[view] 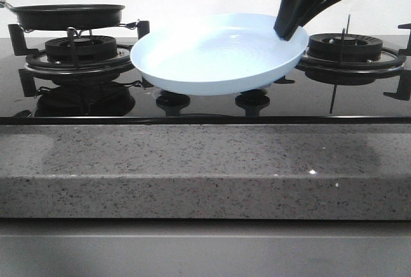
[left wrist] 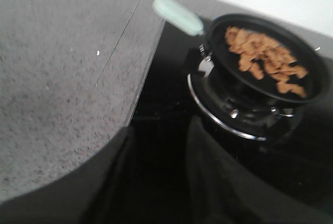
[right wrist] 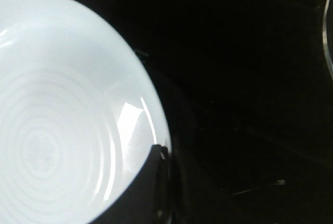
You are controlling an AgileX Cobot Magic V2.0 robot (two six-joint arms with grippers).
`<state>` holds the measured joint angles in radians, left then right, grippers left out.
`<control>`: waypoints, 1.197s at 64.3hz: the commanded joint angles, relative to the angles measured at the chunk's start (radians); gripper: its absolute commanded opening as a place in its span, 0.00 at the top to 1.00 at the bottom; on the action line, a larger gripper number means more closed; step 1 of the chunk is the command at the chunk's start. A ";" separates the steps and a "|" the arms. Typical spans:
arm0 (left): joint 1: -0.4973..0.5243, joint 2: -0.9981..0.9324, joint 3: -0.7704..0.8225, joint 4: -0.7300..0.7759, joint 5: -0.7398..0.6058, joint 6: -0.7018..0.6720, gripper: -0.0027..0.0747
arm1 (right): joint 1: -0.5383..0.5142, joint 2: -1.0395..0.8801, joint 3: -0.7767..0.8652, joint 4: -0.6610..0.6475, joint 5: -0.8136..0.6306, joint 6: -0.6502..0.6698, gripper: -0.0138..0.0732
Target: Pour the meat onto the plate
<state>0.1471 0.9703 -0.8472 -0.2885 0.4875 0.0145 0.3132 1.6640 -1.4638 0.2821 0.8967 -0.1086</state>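
Observation:
The pale blue plate (view: 218,52) hangs tilted a little above the black hob, between the two burners. My right gripper (view: 289,29) is shut on the plate's right rim; in the right wrist view one finger lies over the rim (right wrist: 169,154) of the plate (right wrist: 57,130). The plate holds nothing. The meat (left wrist: 265,57), orange-brown chunks, lies in a black frying pan (left wrist: 312,86) with a pale green handle (left wrist: 178,15) on the left burner. My left gripper (left wrist: 161,126) is open and empty, short of the pan; it is out of the front view.
The frying pan (view: 67,15) sits on the left burner (view: 80,49). The right burner (view: 350,49) stands bare behind the plate. A grey speckled counter (view: 205,168) runs along the front and to the left of the hob (left wrist: 62,78).

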 commanded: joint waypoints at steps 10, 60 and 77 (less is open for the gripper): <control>0.008 0.201 -0.126 -0.224 0.058 0.153 0.36 | -0.002 -0.048 -0.024 0.026 -0.040 -0.007 0.91; 0.252 0.615 -0.431 -1.065 0.343 0.509 0.36 | -0.002 -0.048 -0.024 0.026 -0.040 -0.007 0.91; 0.252 0.769 -0.572 -1.148 0.439 0.509 0.36 | -0.002 -0.048 -0.024 0.026 -0.040 -0.007 0.91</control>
<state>0.3982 1.7475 -1.3549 -1.3514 0.8955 0.5198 0.3132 1.6640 -1.4638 0.2828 0.8967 -0.1109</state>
